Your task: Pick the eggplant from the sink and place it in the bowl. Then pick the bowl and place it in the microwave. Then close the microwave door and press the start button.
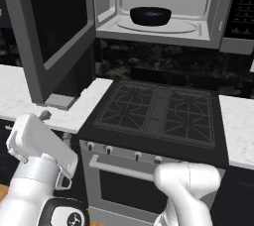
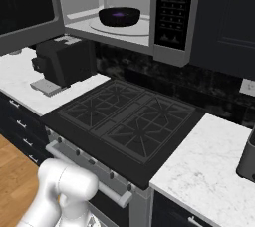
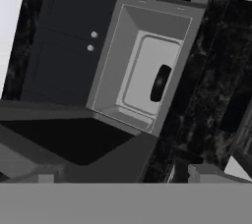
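The bowl [image 1: 150,16] sits on the round turntable inside the microwave [image 1: 208,24], and a purple glint inside it reads as the eggplant [image 1: 155,15], so the first two steps look done. The microwave door [image 1: 52,27] stands swung wide open to the left, hanging out over the white table [image 1: 12,98] beside the stove [image 1: 158,113]; closing it and pressing the start button on the control strip [image 2: 174,7] at the right of the cavity are what is left. The arm is pulled back low and near: its white links fold at the bottom of both base views, with the wrist housing at the lower left of the left base view, well apart from the door. The hand camera looks up, rolled sideways, at the open cavity with the bowl in it and the door's inner face near the lens. The hand holds nothing and its fingers stand wide apart, though the fingertips themselves cannot be made out. The likely next move is to get behind the door's outer face and push it to the right.
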Motion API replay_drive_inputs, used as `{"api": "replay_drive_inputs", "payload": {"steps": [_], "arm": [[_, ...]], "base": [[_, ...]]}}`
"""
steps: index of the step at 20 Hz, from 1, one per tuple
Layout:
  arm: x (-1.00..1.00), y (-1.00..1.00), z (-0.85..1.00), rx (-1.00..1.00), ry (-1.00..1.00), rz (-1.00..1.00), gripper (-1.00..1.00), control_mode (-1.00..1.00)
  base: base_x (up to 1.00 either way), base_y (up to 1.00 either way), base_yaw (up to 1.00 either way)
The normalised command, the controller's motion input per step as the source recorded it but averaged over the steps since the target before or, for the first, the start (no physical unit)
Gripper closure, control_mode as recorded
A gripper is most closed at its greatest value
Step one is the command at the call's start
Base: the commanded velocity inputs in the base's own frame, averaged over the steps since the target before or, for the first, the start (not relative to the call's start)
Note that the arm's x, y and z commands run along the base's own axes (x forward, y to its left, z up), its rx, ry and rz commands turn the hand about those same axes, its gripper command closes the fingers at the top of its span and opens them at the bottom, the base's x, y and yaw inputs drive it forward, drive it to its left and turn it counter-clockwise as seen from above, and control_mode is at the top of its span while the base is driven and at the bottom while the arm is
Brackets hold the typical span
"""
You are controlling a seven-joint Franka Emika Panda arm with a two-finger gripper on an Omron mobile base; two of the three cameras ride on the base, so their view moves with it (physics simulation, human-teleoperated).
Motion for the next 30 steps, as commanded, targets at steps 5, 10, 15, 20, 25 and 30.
{"api": "replay_drive_inputs", "payload": {"steps": [5, 10, 15, 20, 25, 30], "arm": [[0.39, 0.59, -0.33, 0.06, -0.02, -0.03, -1.0, -1.0], [0.51, 0.69, -0.22, 0.08, 0.0, 0.0, -1.0, -1.0], [0.58, 0.71, -0.16, 0.04, 0.0, 0.0, -1.0, -1.0], [0.58, 0.55, -0.23, 0.04, 0.0, 0.0, -1.0, -1.0], [0.41, -0.24, 0.06, 0.05, -0.13, -0.05, -1.0, -1.0], [0.73, -0.25, 0.04, 0.08, -0.1, -0.04, -1.0, -1.0]], "base": [[0.0, 0.0, 0.0], [0.0, 0.0, 0.0], [0.0, 0.0, 0.0], [0.0, 0.0, 0.0], [0.0, 0.0, 0.0], [0.0, 0.0, 0.0]]}}
